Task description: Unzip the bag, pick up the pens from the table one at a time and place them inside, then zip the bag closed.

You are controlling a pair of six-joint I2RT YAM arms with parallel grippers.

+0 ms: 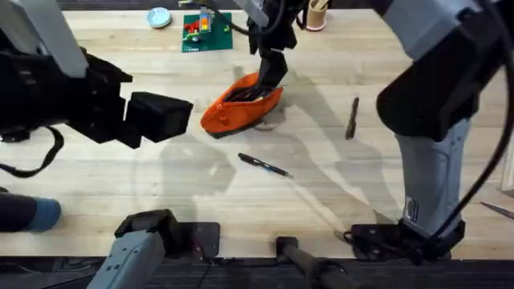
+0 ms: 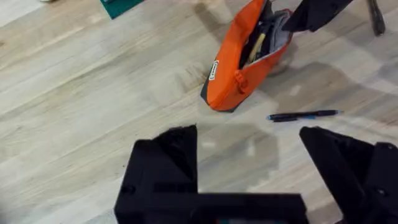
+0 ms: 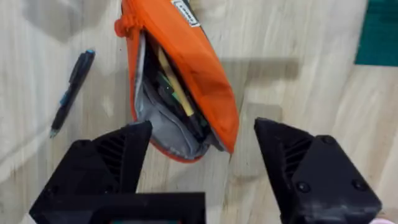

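The orange bag [image 1: 241, 108] lies unzipped in the middle of the table [image 1: 120, 172], its mouth gaping, with pen-like items inside [image 3: 177, 93]. My right gripper [image 1: 269, 72] hangs open over the bag's far end, and the bag [image 3: 199, 81] shows between its fingers [image 3: 118, 155]. One dark pen [image 1: 263, 165] lies on the wood just in front of the bag; it is also in the left wrist view [image 2: 305, 115] and the right wrist view [image 3: 71, 93]. Another pen [image 1: 352, 118] lies to the right. My left gripper [image 1: 157, 116] is open, left of the bag [image 2: 242, 62], holding nothing.
At the back of the table sit a green board [image 1: 207, 32], a round pale lid [image 1: 159, 18] and a cup [image 1: 317, 16]. A thin stick-like item [image 1: 498, 210] lies at the right edge. Something blue [image 1: 36, 213] rests at the lower left.
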